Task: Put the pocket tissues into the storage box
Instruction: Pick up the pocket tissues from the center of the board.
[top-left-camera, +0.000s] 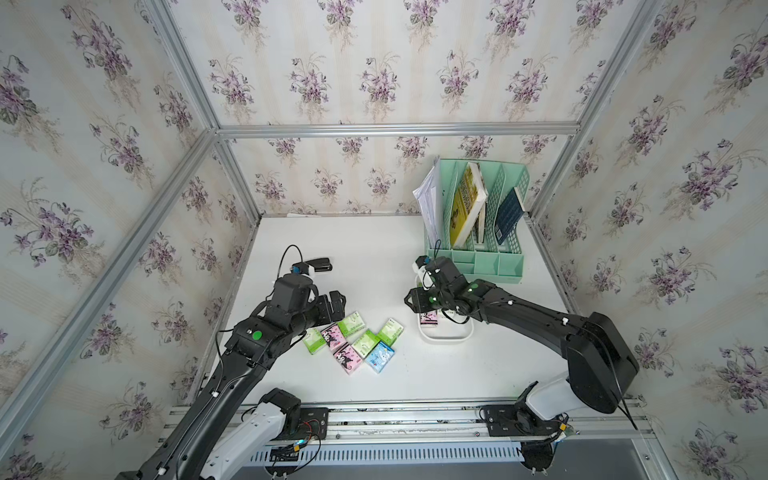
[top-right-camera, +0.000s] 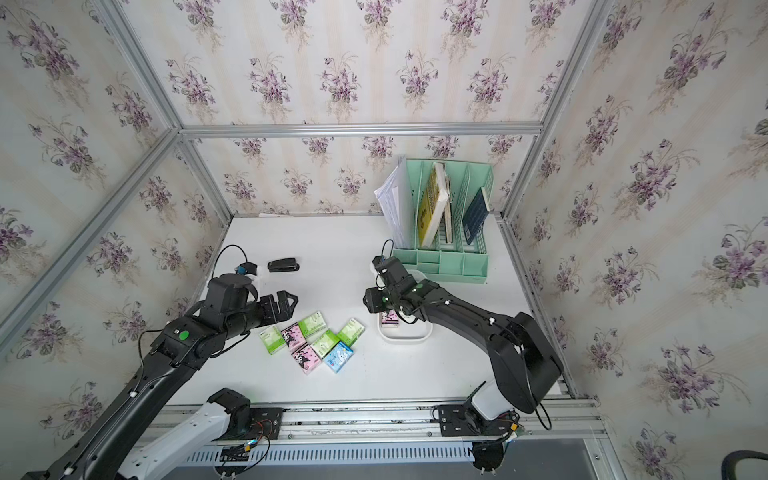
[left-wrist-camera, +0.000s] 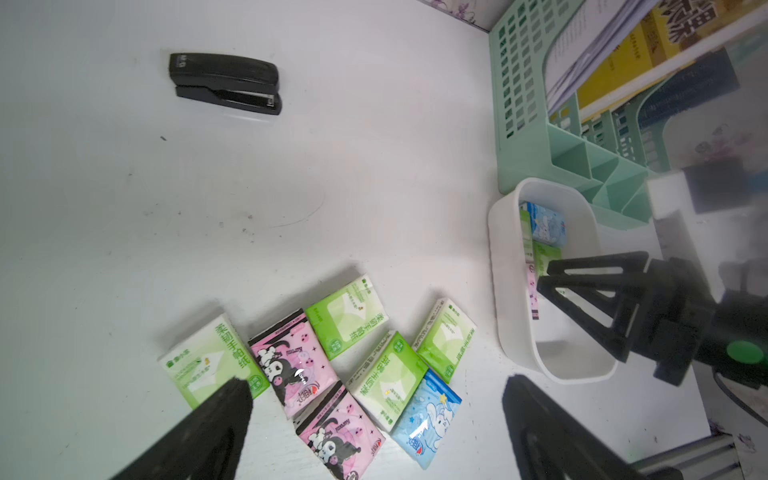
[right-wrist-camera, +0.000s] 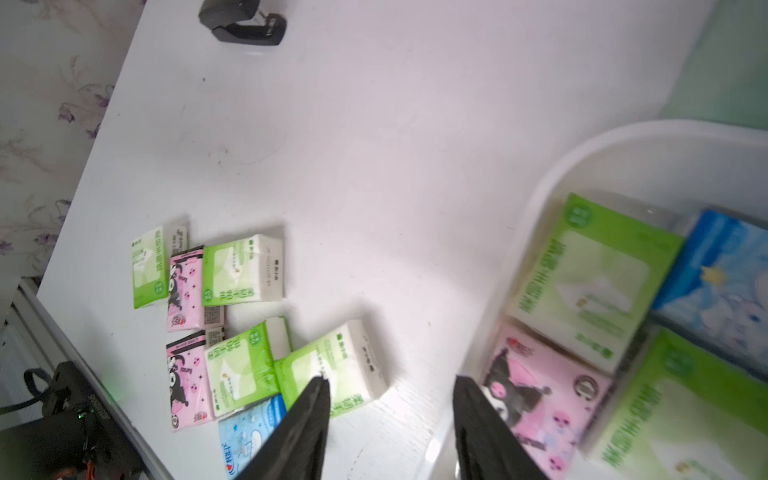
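Observation:
Several pocket tissues (top-left-camera: 357, 340) lie in a loose cluster on the white table: green, pink and blue packs (left-wrist-camera: 353, 374). The white storage box (top-left-camera: 446, 338) sits to their right and holds a pink pack (right-wrist-camera: 544, 395), two green packs (right-wrist-camera: 582, 282) and a blue pack (right-wrist-camera: 715, 274). My right gripper (right-wrist-camera: 392, 381) hangs open over the box's near-left rim (right-wrist-camera: 582, 149) with nothing between its fingers. My left gripper (left-wrist-camera: 376, 384) is wide open above the left side of the cluster, holding nothing. The right arm hides much of the box in both top views.
A mint green desk organizer (top-left-camera: 478, 232) with books and papers stands right behind the box. A black stapler (top-right-camera: 283, 265) lies at the back left, near the left wrist. Walls close in the table on three sides.

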